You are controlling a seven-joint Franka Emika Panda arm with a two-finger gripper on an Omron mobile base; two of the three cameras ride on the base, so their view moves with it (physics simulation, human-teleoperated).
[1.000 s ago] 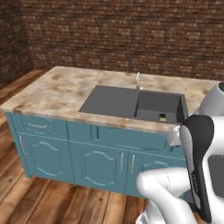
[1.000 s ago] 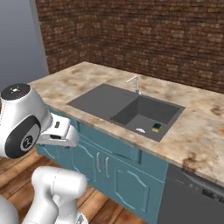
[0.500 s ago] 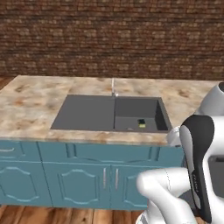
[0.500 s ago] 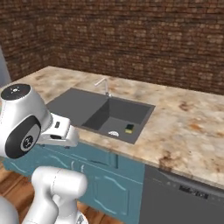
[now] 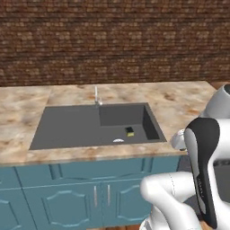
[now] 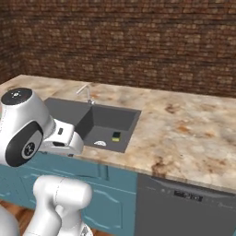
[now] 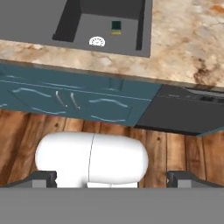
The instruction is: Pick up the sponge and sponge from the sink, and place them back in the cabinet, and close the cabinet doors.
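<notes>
The sink [image 5: 67, 128] is a dark grey basin set in tan marble counter, also seen in the right base view [image 6: 69, 113] and the hand view [image 7: 39, 19]. A small sponge [image 5: 130, 131], dark green with a yellow edge, lies on the floor of its right compartment beside the round white drain [image 5: 118, 140]. The same sponge [image 6: 116, 136] [image 7: 116, 27] is in the other two views. My gripper [image 7: 112, 178] is open and empty, well back from the counter's front edge, its fingertips [image 7: 43, 178] wide apart. The cabinet and the cabinet doors are in view.
A silver faucet [image 5: 96, 95] stands at the sink's back rim. Low teal doors [image 5: 67, 197] run under the counter, with a dark grey dishwasher front [image 6: 184, 207] to their right. A brick wall [image 5: 112, 40] backs the counter; wooden floor [image 7: 26, 131] lies below.
The whole picture has shifted: the base has moved rightward along the counter, so the sink sits further left. The gripper stays open.
</notes>
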